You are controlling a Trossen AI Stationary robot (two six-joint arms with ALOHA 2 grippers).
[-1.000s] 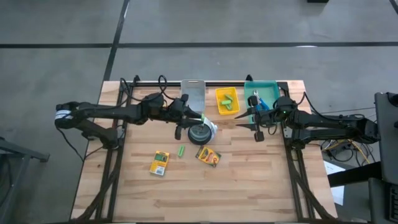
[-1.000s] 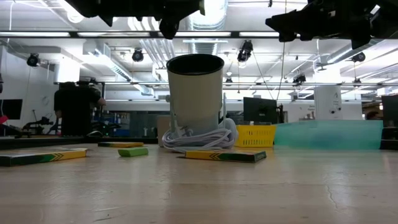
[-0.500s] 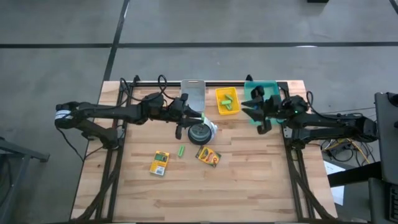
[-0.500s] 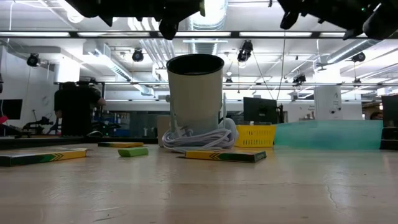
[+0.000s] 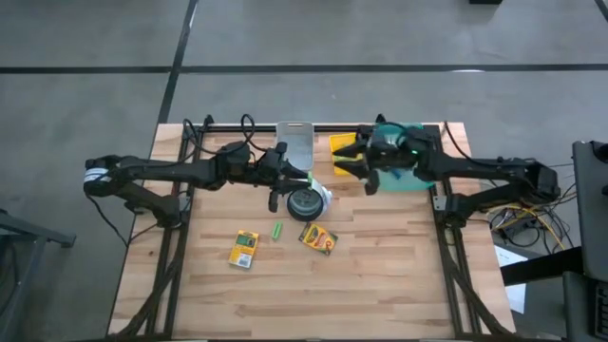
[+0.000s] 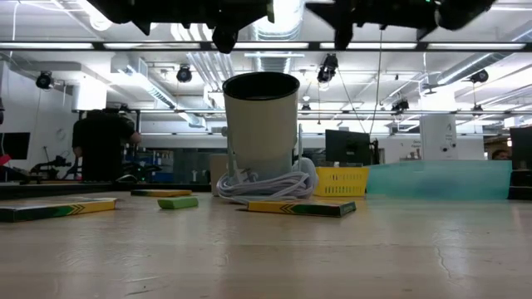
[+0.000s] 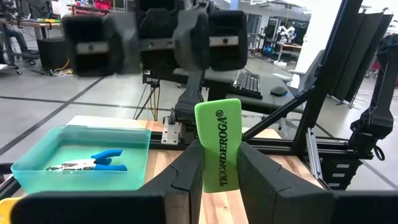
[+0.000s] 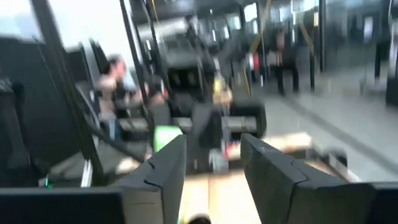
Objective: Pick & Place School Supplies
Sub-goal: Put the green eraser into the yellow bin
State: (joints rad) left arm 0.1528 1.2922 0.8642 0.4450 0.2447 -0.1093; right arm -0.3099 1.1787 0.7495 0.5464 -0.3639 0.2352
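Observation:
My left gripper [image 5: 308, 179] hangs over the table's middle, above a white cup [image 5: 304, 202], and is shut on a light-green eraser [image 7: 219, 146]. My right gripper [image 5: 346, 161] hovers open over the yellow bin [image 5: 346, 143], facing the left one, with nothing between its fingers [image 8: 213, 163]. A blue-handled scissor tool [image 7: 93, 163] lies in the teal bin [image 7: 37, 171]. Two crayon boxes [image 5: 244, 249] [image 5: 317, 237] and a green stick [image 5: 276, 231] lie flat on the table. My left gripper pinches the eraser's two narrow sides [image 7: 207, 169] between its two fingers, on its lower half. The fingers come in level, from the table's left. The eraser stands upright with its printed face toward the wrist camera, its upper half above the fingers, lifted clear of the table.
The white cup stands in a coil of white cord [image 6: 262, 187] just below the left gripper. A grey open bin sits at the far edge. A person [image 6: 101, 141] stands in the room beyond the table.
My right gripper has gone from over the teal bin toward the table's left, rising and rolling about its own axis, and now hangs over the yellow bin, close to the left gripper. The left gripper and its eraser have kept still.

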